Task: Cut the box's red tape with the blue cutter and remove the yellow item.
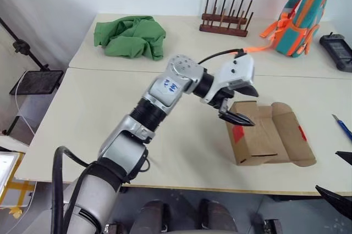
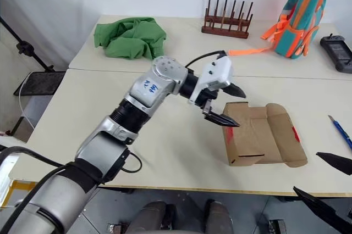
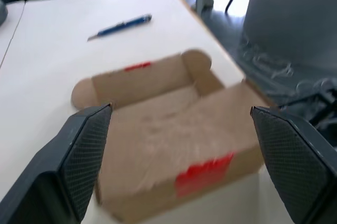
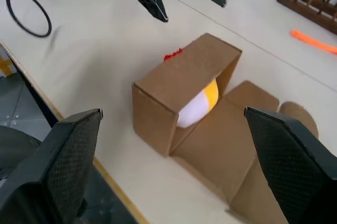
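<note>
The box (image 1: 258, 135) lies on its side on the table with its flaps (image 1: 294, 135) spread open toward the right. Red tape (image 1: 237, 133) shows on its left edge and red tape (image 3: 202, 174) on the right flap's outer edge. Inside the open end sits the yellow item (image 4: 202, 103), yellow above and white below. The blue cutter (image 1: 342, 126) lies on the table right of the box. My left gripper (image 1: 242, 105) hovers open just above the box's left end, holding nothing. My right gripper (image 2: 307, 172) is open near the table's front right edge, facing the box's open end.
A green cloth (image 1: 131, 37), a wooden peg rack (image 1: 225, 17), a teal and orange backpack (image 1: 305, 14) and a black gadget (image 1: 338, 50) sit on the far table. The box lies close to the near table edge (image 1: 220, 190).
</note>
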Available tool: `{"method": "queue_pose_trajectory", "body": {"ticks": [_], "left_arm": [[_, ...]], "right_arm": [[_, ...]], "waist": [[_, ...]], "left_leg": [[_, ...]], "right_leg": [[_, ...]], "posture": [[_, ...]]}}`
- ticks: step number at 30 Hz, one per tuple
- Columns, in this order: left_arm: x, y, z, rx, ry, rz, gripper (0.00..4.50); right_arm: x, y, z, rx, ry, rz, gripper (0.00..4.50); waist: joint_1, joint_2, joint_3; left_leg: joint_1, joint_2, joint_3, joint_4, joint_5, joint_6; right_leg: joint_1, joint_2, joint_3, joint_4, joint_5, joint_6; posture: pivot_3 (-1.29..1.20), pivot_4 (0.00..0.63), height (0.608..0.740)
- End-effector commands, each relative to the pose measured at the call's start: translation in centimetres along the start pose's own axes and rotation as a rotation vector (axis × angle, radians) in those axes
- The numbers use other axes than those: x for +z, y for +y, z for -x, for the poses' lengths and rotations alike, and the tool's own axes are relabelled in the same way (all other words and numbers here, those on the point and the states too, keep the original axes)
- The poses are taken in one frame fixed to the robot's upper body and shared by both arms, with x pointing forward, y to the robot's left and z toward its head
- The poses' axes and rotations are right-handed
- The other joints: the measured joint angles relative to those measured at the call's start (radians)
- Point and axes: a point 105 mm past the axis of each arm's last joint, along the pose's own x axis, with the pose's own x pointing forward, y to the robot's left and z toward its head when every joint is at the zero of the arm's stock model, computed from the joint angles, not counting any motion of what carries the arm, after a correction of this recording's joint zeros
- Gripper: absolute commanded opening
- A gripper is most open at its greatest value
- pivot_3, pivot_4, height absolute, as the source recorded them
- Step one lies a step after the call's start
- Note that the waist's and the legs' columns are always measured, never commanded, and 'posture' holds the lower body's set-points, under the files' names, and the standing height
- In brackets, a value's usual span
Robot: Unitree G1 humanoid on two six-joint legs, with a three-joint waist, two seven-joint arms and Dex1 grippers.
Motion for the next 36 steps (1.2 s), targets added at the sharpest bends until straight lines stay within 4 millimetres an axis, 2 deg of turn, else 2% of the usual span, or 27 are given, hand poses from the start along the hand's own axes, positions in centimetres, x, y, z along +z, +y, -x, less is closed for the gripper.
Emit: {"method": "queue_pose_trajectory", "body": {"ticks": [1,3,7,12,15,18,25,29,32,36], "left_arm": [[2.1,0.8,-2.1,0.019,-0.056,-0.048,4.29],[2.6,1.1,-3.8,0.02,-0.06,-0.068,3.87],[2.6,1.6,-6.2,0.053,-0.026,-0.131,2.7],[0.3,0.6,-7.8,-0.018,0.106,-0.209,1.1],[-2.0,-0.8,-8.2,-0.112,0.171,-0.182,1.1],[-3.2,-1.4,-8.2,-0.15,0.2,-0.18,1.1],[-4.5,-0.7,-3.6,-0.167,0.24,-0.155,1.1],[-7.5,-1.2,-0.4,-0.168,0.296,-0.053,1.1],[-9.3,-2.0,0.6,-0.156,0.324,-0.011,1.1],[-9.2,-2.5,1.0,-0.113,0.273,0.042,1.1]], "right_arm": [[0.1,0.1,0.0,-0.014,0.002,0.015,4.5],[0.0,0.2,0.0,-0.017,0.004,0.013,4.5],[-0.2,0.3,-0.4,-0.021,0.003,0.012,4.5],[-0.1,0.6,-0.6,-0.037,-0.009,0.007,4.5],[-0.2,0.7,-0.6,-0.043,-0.01,0.0,4.5],[-0.3,0.8,-0.6,-0.046,-0.012,-0.002,4.5],[-1.0,0.4,-0.1,-0.051,-0.016,-0.006,4.5],[-1.3,0.2,0.1,-0.041,-0.02,-0.011,4.5],[-1.5,-0.1,-0.1,-0.02,-0.023,-0.01,4.5],[-1.0,-0.8,-0.7,0.002,-0.037,0.002,4.5]], "waist": [[0.006,0.0,0.0],[0.013,0.0,0.0],[0.014,0.0,0.0],[0.014,0.0,0.0],[0.018,0.0,0.0],[0.017,0.0,0.0],[0.014,0.0,0.0],[0.009,0.0,0.0],[-0.006,-0.001,-0.003],[-0.014,-0.004,-0.005]], "left_leg": [[0.0,0.0,0.0,0.0,0.0,0.0],[-0.001,0.0,0.001,0.0,-0.001,0.0],[-0.002,0.0,0.002,-0.001,-0.001,0.001],[-0.002,0.0,0.004,-0.001,-0.001,0.001],[-0.002,0.0,0.004,-0.001,-0.001,0.002],[-0.003,0.0,0.004,-0.001,-0.002,0.003],[-0.003,0.0,0.004,-0.001,-0.003,0.004],[-0.002,0.001,0.004,0.0,-0.003,0.004],[0.001,0.002,0.004,0.0,-0.003,0.004],[0.007,0.002,0.003,0.0,-0.003,0.004]], "right_leg": [[0.0,0.0,0.0,0.0,0.0,0.0],[-0.001,0.001,0.0,-0.001,0.0,0.0],[-0.002,0.003,-0.005,-0.002,0.0,0.0],[-0.003,0.002,-0.008,-0.001,0.0,0.0],[-0.004,0.002,-0.008,-0.001,0.0,0.0],[-0.005,0.002,-0.008,-0.001,0.0,0.0],[-0.004,0.003,-0.009,0.0,0.0,0.0],[-0.004,0.003,-0.009,0.001,0.0,0.0],[0.0,0.003,-0.009,0.001,0.0,0.0],[0.006,0.0,-0.007,-0.001,0.0,0.0]], "posture": [[0.0,0.15,0.74],[0.0,0.15,0.74],[0.0,0.15,0.74],[0.0,0.15,0.74],[0.0,0.15,0.74],[0.0,0.15,0.74],[0.0,0.15,0.74],[0.0,0.15,0.74],[0.0,0.15,0.74],[0.0,0.15,0.74]]}}
